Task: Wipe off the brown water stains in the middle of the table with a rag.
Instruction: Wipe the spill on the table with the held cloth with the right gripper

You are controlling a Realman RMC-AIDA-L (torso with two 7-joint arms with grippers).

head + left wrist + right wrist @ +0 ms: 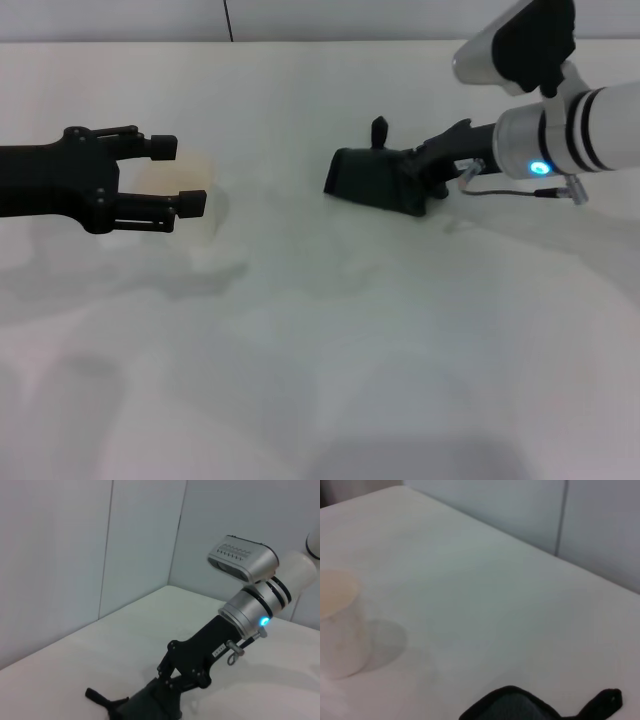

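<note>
Apparently the wiping is done or close to it: no brown water stains can be made out anywhere on the white counter (330,340) in the head view, and the middle of the surface shows only soft grey shadows. The right tool (385,180) sits low at the far middle of the counter with the dark rag (372,182) pressed under it, its jaws closed on the cloth, a small loop of which sticks up. Whether a thin film of liquid remains beneath the rag cannot be judged, since the cloth covers that patch. The left tool (170,178) hovers at the far left with its fingers spread wide and nothing between them, just in front of a white cup (195,215) whose inside carries a faint orange tint. That cup is largely masked by the left tool in the head view; the right wrist view shows it more plainly, though cut off at the frame edge. Remaining work, if any, appears limited to a final pass and lifting the rag away.
</note>
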